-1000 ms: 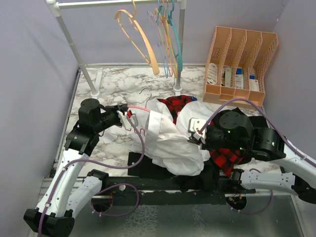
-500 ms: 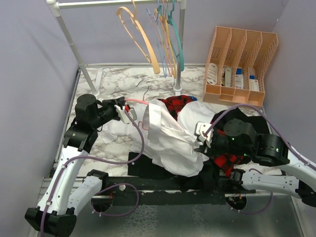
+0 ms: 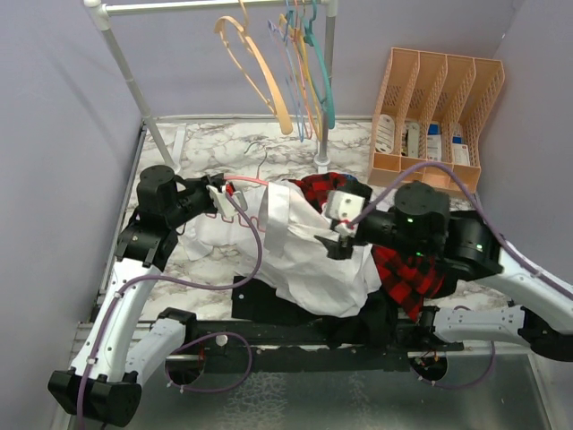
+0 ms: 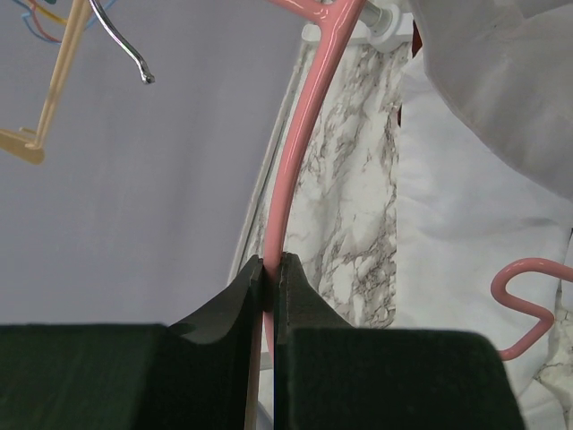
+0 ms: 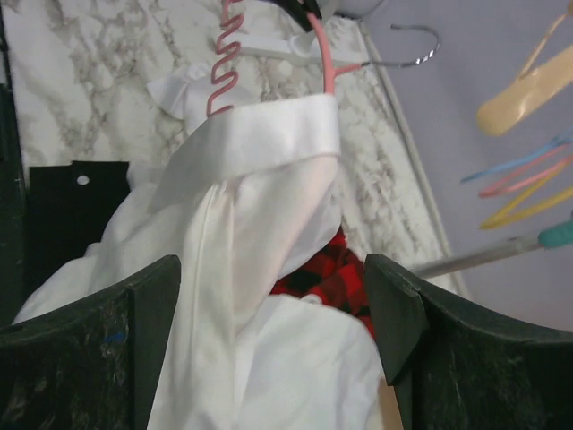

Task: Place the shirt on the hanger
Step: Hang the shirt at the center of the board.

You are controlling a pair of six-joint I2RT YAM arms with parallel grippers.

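Note:
The white shirt (image 3: pixel 309 255) lies heaped on the marble table between the two arms. Its collar (image 5: pixel 269 134) is draped over one arm of the pink hanger (image 3: pixel 243 183). My left gripper (image 4: pixel 271 264) is shut on the hanger's thin pink rod (image 4: pixel 300 134), holding it left of the heap. The wavy notched arm (image 5: pixel 224 63) and the metal hook (image 5: pixel 416 49) stick out beyond the collar. My right gripper (image 5: pixel 273 287) hovers open just above the shirt's folds, its jaws wide apart and holding nothing. It shows in the top view as the right gripper (image 3: pixel 334 242) over the heap's middle.
A red-and-black plaid shirt (image 3: pixel 405 269) lies under and to the right of the white one, and a black garment (image 3: pixel 269 303) lies at the near edge. A rack at the back holds a peach hanger (image 3: pixel 260 67) and a teal hanger (image 3: pixel 324 90). A peach file organizer (image 3: pixel 434 107) stands back right.
My right gripper has opened and let go of the white shirt, then risen and shifted back-left over the heap. The left gripper has drawn the hanger slightly back and left.

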